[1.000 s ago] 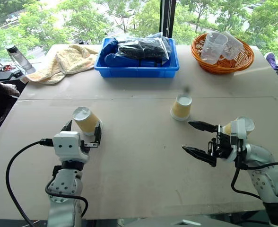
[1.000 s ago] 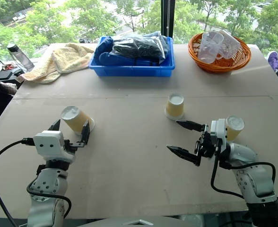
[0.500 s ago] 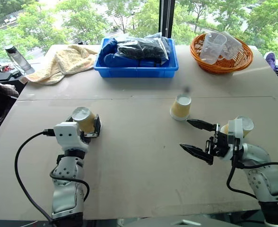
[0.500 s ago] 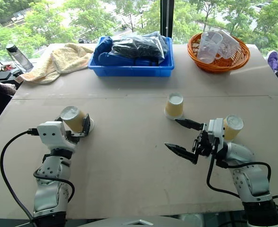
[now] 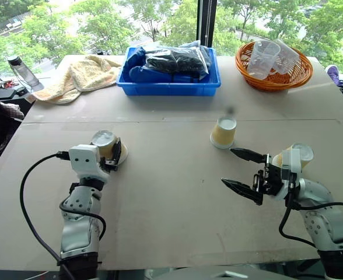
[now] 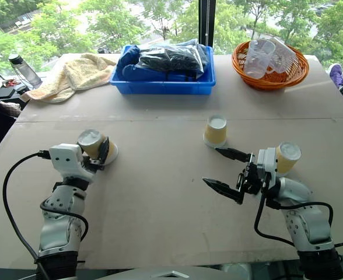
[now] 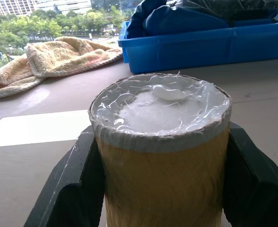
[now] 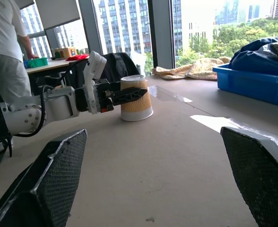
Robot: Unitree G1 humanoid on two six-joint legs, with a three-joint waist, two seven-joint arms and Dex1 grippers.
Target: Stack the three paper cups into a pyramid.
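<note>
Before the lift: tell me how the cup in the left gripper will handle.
The paper cup is thin and empty-looking, so probably light and crushable under the left gripper. Upside down on its wide rim, it likely sits stable; its ribbed sides should resist slipping.

Three ribbed tan paper cups stand upside down, well apart: left (image 5: 105,146); middle (image 5: 223,132); right (image 5: 297,156).

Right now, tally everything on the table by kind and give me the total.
Ribbed tan-yellow paper cups: 3
Blue plastic bin of bagged items: 1
Orange woven basket of clear plastic cups: 1
Cream terry towel: 1
Clear water bottle: 1
Total: 7
</note>
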